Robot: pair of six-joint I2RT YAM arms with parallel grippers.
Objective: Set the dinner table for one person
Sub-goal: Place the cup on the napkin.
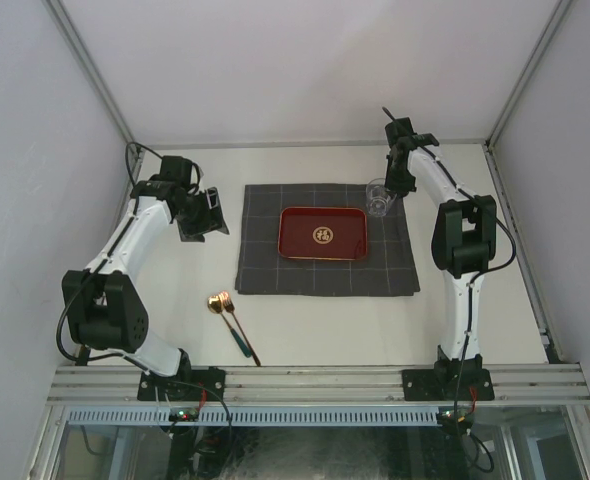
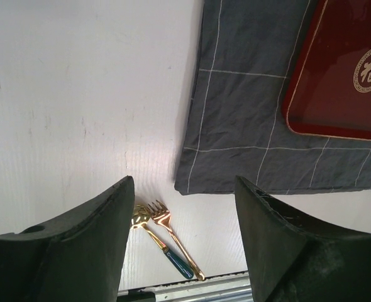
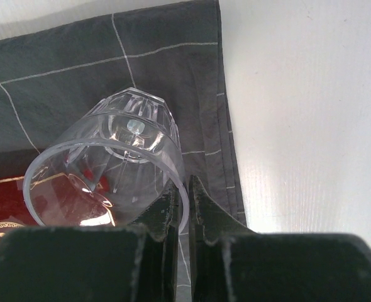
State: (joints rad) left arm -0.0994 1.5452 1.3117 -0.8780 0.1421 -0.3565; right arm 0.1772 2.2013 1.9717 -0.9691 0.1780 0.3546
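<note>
Glass-placing step I reckon: right hand (image 3: pixel 184 189) is pinched shut on the rim of the clear tumbler (image 3: pixel 104 167) over the checked cloth (image 1: pixel 275 270), far right corner, on the off-white counter (image 1: pixel 325 330), left hand (image 2: pixel 183 182) hangs open and empty, next up a gentle set-down and release.

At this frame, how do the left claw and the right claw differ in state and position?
The left claw stands open and empty; the right claw is shut on the rim of the clear glass. The left claw hangs over bare table beside the left edge of the checked cloth; the right claw is at the cloth's far right corner. Both have dark fingers.
</note>
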